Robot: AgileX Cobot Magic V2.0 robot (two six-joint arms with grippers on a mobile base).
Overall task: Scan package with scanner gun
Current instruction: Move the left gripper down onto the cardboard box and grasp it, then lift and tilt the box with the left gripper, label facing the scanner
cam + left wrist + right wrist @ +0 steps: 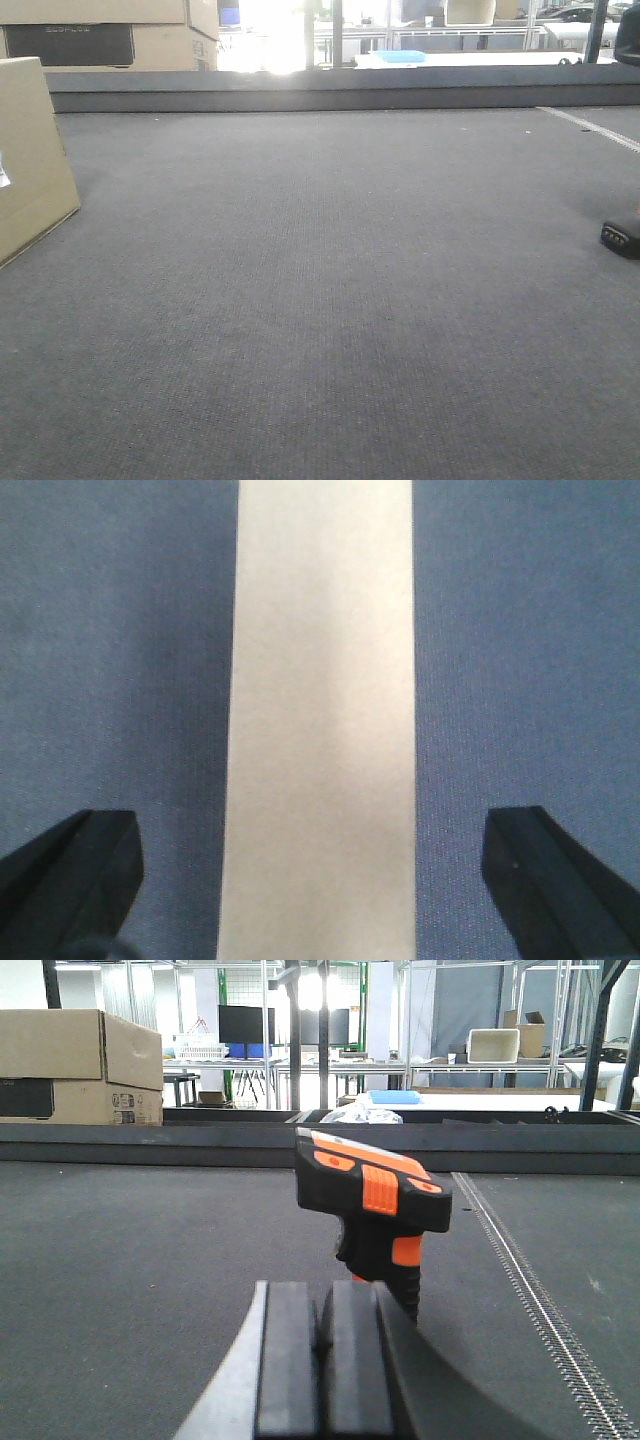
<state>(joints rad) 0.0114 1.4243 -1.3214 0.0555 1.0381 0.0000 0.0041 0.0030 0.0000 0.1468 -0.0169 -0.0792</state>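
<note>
Grey low-pile matting forms the surface. At its left edge the package, smooth tan cardboard, stands on a narrow side, probably to present its label. The left gripper straddles its top edge, black fingers spread wide, clear of both faces. Near the right edge the scanner gun, moulded black-and-orange plastic, stands upright just beyond the right gripper, whose fingers are pressed together, seemingly empty.
</note>
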